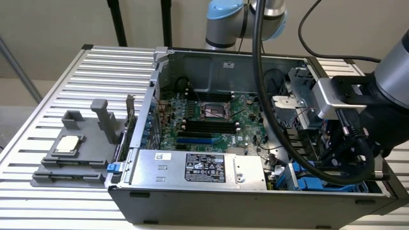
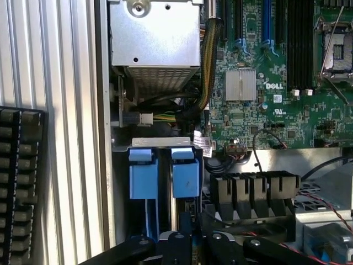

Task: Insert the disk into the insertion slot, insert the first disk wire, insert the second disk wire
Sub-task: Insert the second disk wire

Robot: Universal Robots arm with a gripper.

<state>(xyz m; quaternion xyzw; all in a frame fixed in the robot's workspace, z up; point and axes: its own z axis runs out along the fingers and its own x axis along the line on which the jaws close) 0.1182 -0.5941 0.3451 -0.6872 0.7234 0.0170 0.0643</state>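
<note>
Your insertion slot (image 2: pixel 162 171), with its two bright blue tabs, sits directly ahead of the hand (image 2: pixel 190 245), whose fingers are drawn together on something you cannot make out. You cannot tell whether the disk is seated there. Beyond the slot lies the green board (image 2: pixel 265 105), where you can read "DELL", beside the silver power-supply box (image 2: pixel 156 38)
</note>
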